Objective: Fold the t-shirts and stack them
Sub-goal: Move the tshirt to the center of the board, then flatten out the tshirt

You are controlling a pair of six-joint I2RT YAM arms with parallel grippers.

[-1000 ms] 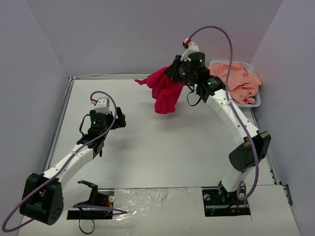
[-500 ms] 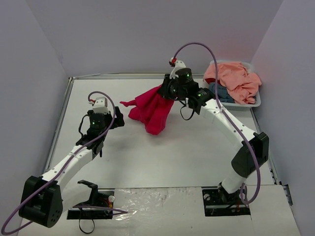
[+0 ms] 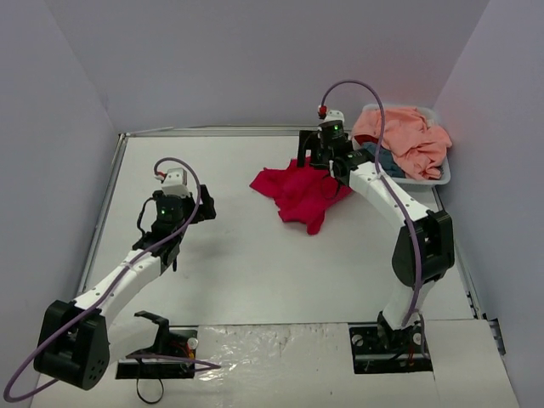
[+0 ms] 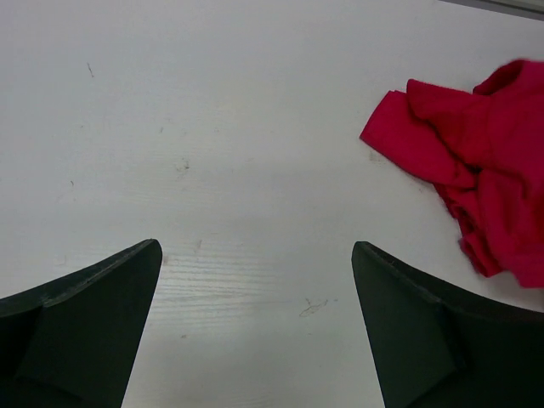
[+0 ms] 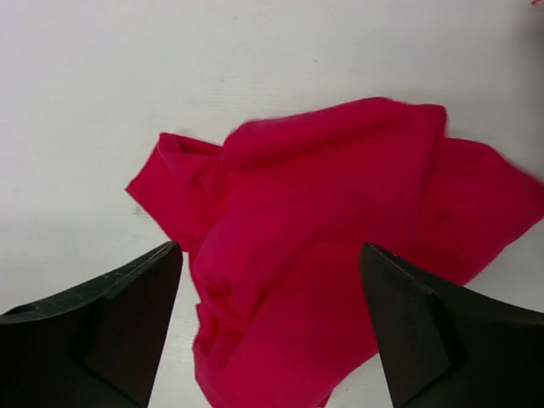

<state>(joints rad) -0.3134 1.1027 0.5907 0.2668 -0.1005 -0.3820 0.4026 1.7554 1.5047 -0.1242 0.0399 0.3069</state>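
two arms are standing over the white table (image 3: pixel 255 263), and both hands are empty. on the left, the left gripper (image 3: pixel 205 206) is hovering over bare tabletop with its jaws spread as wide as they seem to go; its own camera is showing the left gripper (image 4: pixel 257 248) with nothing between the dark fingers (image 4: pixel 93 297), only the scuffed table surface. to its right, well apart from it, the crimson-red t-shirt (image 3: pixel 299 191) is lying crumpled in a loose heap toward the back middle of the table, and one corner of the t-shirt (image 4: pixel 484 144) is showing at the edge of the left wrist view. the right gripper (image 3: pixel 310 151) is hanging well above the far edge of the heap, its jaws parted wide and gripping nothing; from the right wrist the red cloth (image 5: pixel 340 212) is spreading out below and between the open fingers (image 5: pixel 119 314), apart from them. farthest right, the white basket (image 3: pixel 445 170) is sitting in the back corner, holding a peach-pink t-shirt (image 3: pixel 408 136) bunched over a teal-blue one (image 3: pixel 381 160).
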